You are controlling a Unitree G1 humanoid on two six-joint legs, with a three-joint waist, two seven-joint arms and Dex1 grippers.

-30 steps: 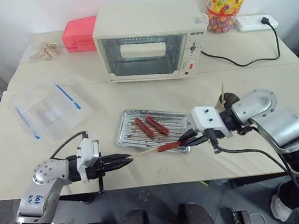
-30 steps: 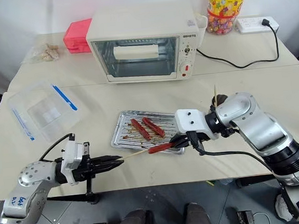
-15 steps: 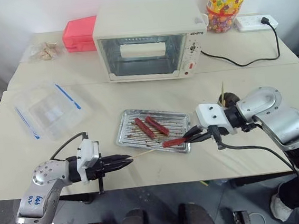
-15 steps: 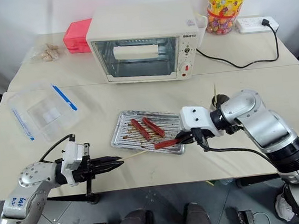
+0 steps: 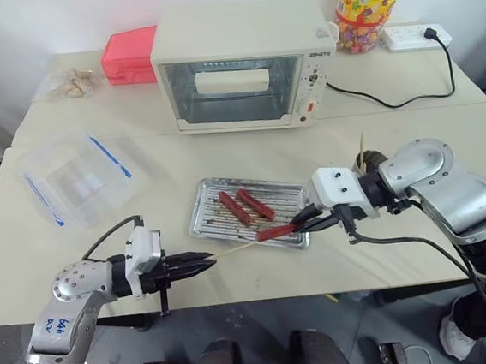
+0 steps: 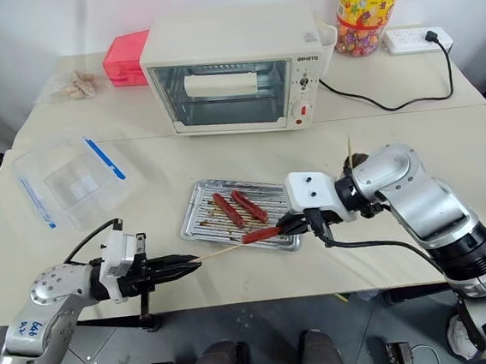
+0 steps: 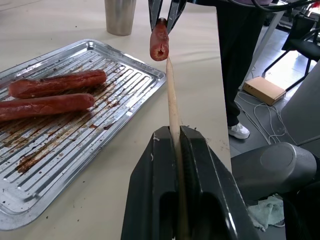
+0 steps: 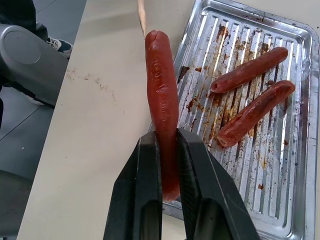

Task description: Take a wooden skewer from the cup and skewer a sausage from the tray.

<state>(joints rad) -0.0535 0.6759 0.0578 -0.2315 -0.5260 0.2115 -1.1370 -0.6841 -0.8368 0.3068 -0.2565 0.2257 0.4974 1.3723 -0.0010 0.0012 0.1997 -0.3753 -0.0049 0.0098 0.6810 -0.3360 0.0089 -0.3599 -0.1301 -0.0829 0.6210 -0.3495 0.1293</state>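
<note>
Left tool [image 5: 206, 261] near bench [image 5: 249, 151] near edge, clamped on wooden skewer [image 5: 235, 251], stick pointing right toward tray

Skewer tip meets left end of sausage [image 5: 275, 231]; in or just touching, cannot tell

Sausage held above near right corner of tray [image 5: 289, 196], pinched in right tool [image 5: 304, 222]

Two more sausages [image 5: 246, 205] lie in tray centre

Cup [image 7: 120, 16] right of tray, behind right arm
</note>
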